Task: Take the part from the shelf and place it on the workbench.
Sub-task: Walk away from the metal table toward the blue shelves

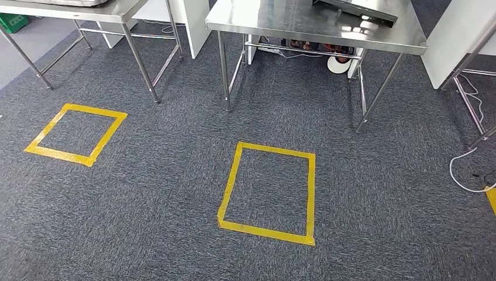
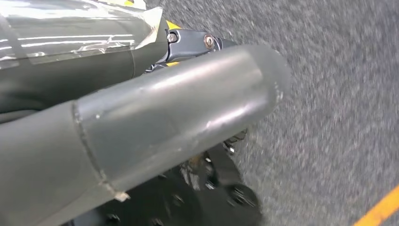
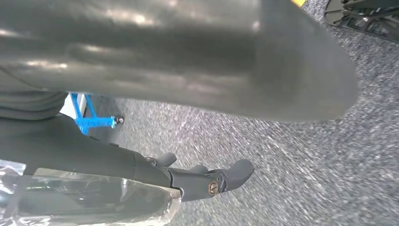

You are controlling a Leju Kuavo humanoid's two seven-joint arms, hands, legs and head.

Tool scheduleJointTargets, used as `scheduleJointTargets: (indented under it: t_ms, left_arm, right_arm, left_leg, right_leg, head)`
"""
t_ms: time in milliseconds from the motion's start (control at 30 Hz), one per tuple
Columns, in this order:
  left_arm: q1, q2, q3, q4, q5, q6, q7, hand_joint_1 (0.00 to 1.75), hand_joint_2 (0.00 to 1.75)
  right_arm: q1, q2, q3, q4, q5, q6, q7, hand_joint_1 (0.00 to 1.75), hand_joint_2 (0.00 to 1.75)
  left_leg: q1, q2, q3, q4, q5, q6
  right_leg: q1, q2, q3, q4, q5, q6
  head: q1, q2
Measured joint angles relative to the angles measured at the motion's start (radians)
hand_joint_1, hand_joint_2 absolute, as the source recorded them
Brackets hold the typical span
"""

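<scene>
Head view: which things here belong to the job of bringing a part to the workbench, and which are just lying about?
Job:
steel table, probably the workbench
yellow tape square in front of it, perhaps a standing mark

Lying about:
white cable on the carpet
green crate
second tape square

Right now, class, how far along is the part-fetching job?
Nothing looks done. The right hand hangs over grey carpet, holding nothing; the left hand has its fingers mostly hidden. A stainless steel table stands beyond a yellow tape square. Fetching and placing remain.
</scene>
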Motion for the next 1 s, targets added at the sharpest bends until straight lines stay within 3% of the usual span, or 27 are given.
scheduleJointTargets:
  t_ms: [67, 167, 200, 267, 300, 367, 400, 433, 500, 533, 600, 667, 733, 767, 800, 867, 900, 933, 1000]
  left_arm:
    - [-0.001, 0.0, 0.0, 0.0, 0.0, 0.003, -0.003, 0.0, 0.0]
    - [0.0, -0.004, 0.0, 0.0, -0.001, 0.032, -0.021, 0.0, 0.0]
    - [0.0, -0.006, 0.0, -0.001, -0.003, 0.047, -0.031, 0.0, 0.0]
    - [-0.001, -0.011, 0.0, -0.004, -0.01, 0.077, -0.051, 0.0, 0.0]
    - [-0.001, -0.011, 0.0, -0.008, -0.015, 0.09, -0.061, 0.0, 0.0]
    - [0.001, -0.011, -0.001, -0.018, -0.024, 0.115, -0.078, 0.0, 0.0]
    - [0.003, -0.011, -0.001, -0.024, -0.029, 0.127, -0.086, 0.0, 0.0]
    - [0.006, -0.011, -0.001, -0.03, -0.033, 0.137, -0.094, 0.0, 0.0]
    - [0.011, -0.012, -0.002, -0.045, -0.04, 0.149, -0.106, 0.0, 0.0]
    - [0.014, -0.012, -0.003, -0.054, -0.041, 0.151, -0.109, 0.0, 0.0]
    - [0.02, -0.01, -0.007, -0.079, -0.042, 0.15, -0.106, 0.0, 0.0]
    - [0.03, -0.007, -0.015, -0.103, -0.043, 0.146, -0.095, 0.0, 0.0]
    - [0.041, -0.003, -0.024, -0.123, -0.042, 0.14, -0.079, 0.0, 0.0]
    - [0.045, 0.0, -0.027, -0.132, -0.039, 0.135, -0.069, 0.0, 0.0]
    - [0.047, 0.001, -0.031, -0.141, -0.036, 0.13, -0.059, 0.0, 0.0]
    - [0.047, 0.005, -0.037, -0.154, -0.03, 0.115, -0.033, 0.0, 0.0]
    - [0.048, 0.006, -0.042, -0.158, -0.027, 0.107, -0.02, 0.0, 0.0]
    - [0.05, 0.008, -0.048, -0.161, -0.024, 0.096, -0.005, 0.0, 0.0]
    - [0.052, 0.012, -0.065, -0.164, -0.019, 0.072, 0.025, 0.0, 0.0]
  right_arm:
    - [-0.002, 0.0, 0.0, 0.0, 0.0, 0.0, 0.0, 0.0, 0.0]
    - [-0.009, 0.0, 0.0, 0.0, 0.0, 0.0, 0.0, 0.0, 0.0]
    - [-0.012, 0.0, 0.0, 0.0, 0.0, -0.001, 0.0, 0.0, 0.0]
    - [-0.013, 0.0, 0.0, 0.0, -0.001, -0.001, 0.001, 0.0, 0.0]
    - [-0.013, 0.0, 0.0, 0.0, -0.001, -0.002, 0.001, 0.0, 0.0]
    - [-0.009, 0.0, 0.0, 0.0, -0.001, -0.002, 0.001, 0.0, 0.0]
    - [-0.007, 0.0, 0.0, 0.0, -0.001, -0.002, 0.001, 0.0, 0.0]
    - [-0.006, 0.0, 0.0, 0.0, -0.001, -0.002, 0.001, 0.0, 0.0]
    - [-0.004, -0.001, 0.0, 0.0, -0.002, -0.002, 0.002, 0.0, 0.0]
    - [-0.004, -0.001, 0.0, 0.0, -0.003, -0.002, 0.003, 0.0, 0.0]
    - [-0.005, -0.001, 0.0, 0.0, -0.003, -0.002, 0.005, 0.0, 0.0]
    - [-0.007, -0.001, 0.0, 0.0, -0.003, -0.001, 0.008, 0.0, 0.0]
    - [-0.008, -0.001, -0.001, 0.0, -0.004, 0.0, 0.011, 0.0, 0.0]
    - [-0.007, -0.002, -0.002, 0.0, -0.006, 0.0, 0.011, 0.0, 0.0]
    - [-0.006, -0.002, -0.002, 0.0, -0.007, 0.001, 0.012, 0.0, 0.0]
    - [-0.001, -0.003, -0.003, 0.0, -0.008, 0.002, 0.012, 0.0, 0.0]
    - [0.0, -0.003, -0.004, 0.0, -0.009, 0.002, 0.012, 0.0, 0.0]
    - [0.0, -0.003, -0.004, 0.0, -0.009, 0.004, 0.012, 0.0, 0.0]
    - [-0.003, -0.003, -0.004, 0.0, -0.008, 0.01, 0.012, 0.0, 0.0]
  left_leg:
    - [-0.004, 0.026, 0.057, -0.098, 0.02, 0.01]
    - [-0.011, 0.011, 0.053, -0.118, 0.018, 0.037]
    - [-0.011, 0.002, 0.051, -0.124, 0.022, 0.047]
    - [-0.007, -0.014, 0.046, -0.134, 0.033, 0.065]
    - [-0.009, -0.023, 0.041, -0.135, 0.037, 0.07]
    - [-0.012, -0.045, 0.032, -0.134, 0.042, 0.074]
    - [-0.013, -0.058, 0.03, -0.134, 0.044, 0.074]
    - [-0.013, -0.071, 0.029, -0.133, 0.046, 0.073]
    - [-0.014, -0.095, 0.029, -0.132, 0.049, 0.068]
    - [-0.016, -0.105, 0.029, -0.129, 0.05, 0.064]
    - [-0.02, -0.123, 0.023, -0.125, 0.052, 0.055]
    - [-0.02, -0.138, 0.017, -0.124, 0.054, 0.043]
    - [-0.016, -0.113, 0.003, -0.097, 0.034, 0.034]
    - [-0.015, -0.088, -0.016, -0.056, 0.006, 0.03]
    - [-0.013, -0.063, -0.044, 0.007, -0.031, 0.025]
    - [-0.011, -0.041, -0.106, 0.145, -0.095, 0.016]
    - [-0.01, -0.037, -0.12, 0.18, -0.101, 0.013]
    - [-0.009, -0.033, -0.113, 0.17, -0.087, 0.011]
    - [-0.009, -0.007, -0.043, 0.043, -0.026, 0.014]
  right_leg:
    - [0.006, -0.015, -0.002, 0.005, -0.003, 0.009]
    - [0.014, -0.034, -0.006, 0.01, -0.005, 0.029]
    - [0.014, -0.026, -0.009, 0.018, -0.012, 0.034]
    - [0.01, 0.017, -0.044, 0.093, -0.056, 0.034]
    - [0.007, 0.042, -0.078, 0.162, -0.09, 0.03]
    - [0.004, 0.063, -0.148, 0.297, -0.138, 0.03]
    - [0.004, 0.067, -0.164, 0.325, -0.14, 0.035]
    - [0.004, 0.069, -0.157, 0.306, -0.122, 0.043]
    - [0.001, 0.094, -0.098, 0.169, -0.054, 0.058]
    - [0.0, 0.112, -0.071, 0.099, -0.023, 0.059]
    - [0.001, 0.133, -0.048, 0.03, 0.007, 0.049]
    - [0.002, 0.116, -0.049, 0.028, 0.013, 0.033]
    - [-0.004, 0.097, -0.044, 0.026, 0.019, 0.018]
    - [-0.007, 0.086, -0.043, 0.025, 0.022, 0.012]
    - [-0.005, 0.074, -0.043, 0.025, 0.022, 0.008]
    - [-0.002, 0.047, -0.048, 0.025, 0.021, 0.004]
    - [-0.001, 0.033, -0.05, 0.025, 0.02, 0.003]
    - [-0.001, 0.02, -0.051, 0.025, 0.019, 0.002]
    - [0.0, 0.0, -0.046, 0.026, 0.014, 0.003]
  head:
    - [0.002, 0.0]
    - [0.005, 0.0]
    - [0.006, 0.0]
    - [0.011, 0.0]
    - [0.014, 0.0]
    - [0.016, 0.0]
    - [0.016, 0.0]
    - [0.016, 0.0]
    - [0.017, 0.0]
    - [0.017, 0.0]
    - [0.016, 0.0]
    - [0.015, 0.0]
    - [0.012, 0.0]
    - [0.009, 0.0]
    - [0.006, 0.0]
    - [0.003, 0.0]
    - [0.003, 0.0]
    - [0.003, 0.0]
    - [0.003, 0.0]
